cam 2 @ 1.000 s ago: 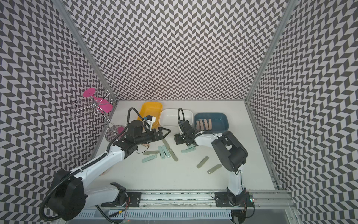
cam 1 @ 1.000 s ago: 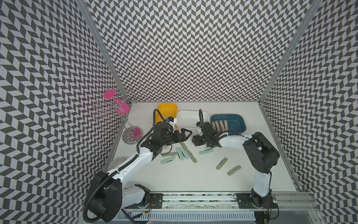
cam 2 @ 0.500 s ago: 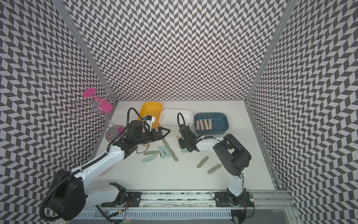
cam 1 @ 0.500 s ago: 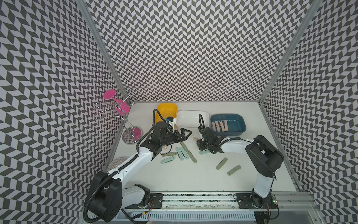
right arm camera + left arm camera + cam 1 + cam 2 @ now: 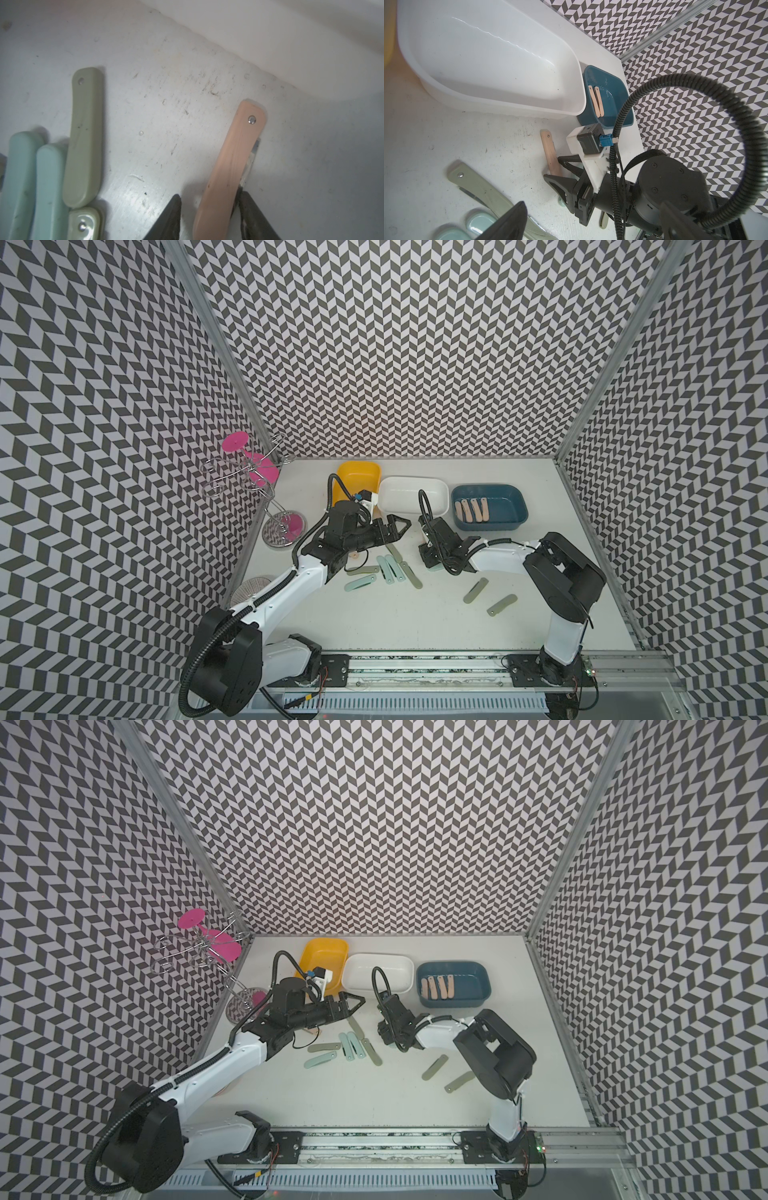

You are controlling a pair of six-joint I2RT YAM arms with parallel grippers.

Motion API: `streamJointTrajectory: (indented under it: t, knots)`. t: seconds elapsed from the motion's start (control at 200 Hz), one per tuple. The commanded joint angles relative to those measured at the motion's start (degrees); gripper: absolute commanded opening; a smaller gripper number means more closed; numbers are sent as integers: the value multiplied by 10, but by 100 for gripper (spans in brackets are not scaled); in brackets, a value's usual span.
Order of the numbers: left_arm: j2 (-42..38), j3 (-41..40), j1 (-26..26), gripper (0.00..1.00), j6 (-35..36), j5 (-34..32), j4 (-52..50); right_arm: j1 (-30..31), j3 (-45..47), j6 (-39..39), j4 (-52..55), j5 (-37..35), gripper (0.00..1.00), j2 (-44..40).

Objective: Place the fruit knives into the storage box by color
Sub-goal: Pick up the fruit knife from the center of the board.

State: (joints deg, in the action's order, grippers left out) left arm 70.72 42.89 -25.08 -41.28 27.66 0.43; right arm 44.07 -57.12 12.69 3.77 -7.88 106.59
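**Top views.** Three glossy plastic bins stand in a row along the far edge of the counter (image 5: 374,626): yellow bin (image 5: 358,465), white bin (image 5: 415,479) and blue bin (image 5: 486,487). Four peach knives (image 5: 471,510) lie side by side in the blue one. The right gripper (image 5: 428,556) is down at the counter just in front of the white bin. It sits over another peach knife (image 5: 422,536), of which only a sliver shows. The left gripper (image 5: 402,529) hangs just beside it, toward the counter's left edge, jaws spread wide and empty. Mint and sage knives (image 5: 390,570) lie clustered mid-counter. Two more sage knives (image 5: 476,590) lie apart, toward the right edge.

**Left wrist.** The peach knife lies flat. Its long axis runs from the right jaws toward the white bin's front wall, and the jaws straddle its near end.

**Right wrist.** One finger (image 5: 250,209) touches the blade side. The other finger (image 5: 172,214) stands off, with a gap showing, so the jaws bracket the knife but are not clamped on it.
- Handle: matte, gently curved, with rounded ends.
- A metal rivet (image 5: 251,120) sits at the far end.
- A thin steel blade edge (image 5: 254,154) shows along one side.
- The counter surface is scuffed white.

**Judgement.** The right arm is the nearer one. The grasp goes across the handle's width, and the blue bin lies toward the far right corner.
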Motion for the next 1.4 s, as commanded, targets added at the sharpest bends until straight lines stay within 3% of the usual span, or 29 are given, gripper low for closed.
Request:
streamJointTrajectory:
  t: [0.0, 0.155, 0.526, 0.972, 1.397]
  knots:
    - [-4, 5, 3, 100, -3, -3, 13, 1, -4, 15, 31, -16, 45, 26]
    - [-2, 6, 3, 100, -3, -2, 14, 1, -5, 23, 42, -34, 43, 32]
    - [-4, 3, 2, 100, -7, -2, 17, 2, 14, 34, 43, -36, 21, 10]
    - [-5, 14, 2, 100, -14, -2, 19, 1, 39, 40, 34, 21, 17, -102]
    - [19, 45, -6, 100, -14, -2, 20, -15, 53, 53, 44, 11, 15, -206]
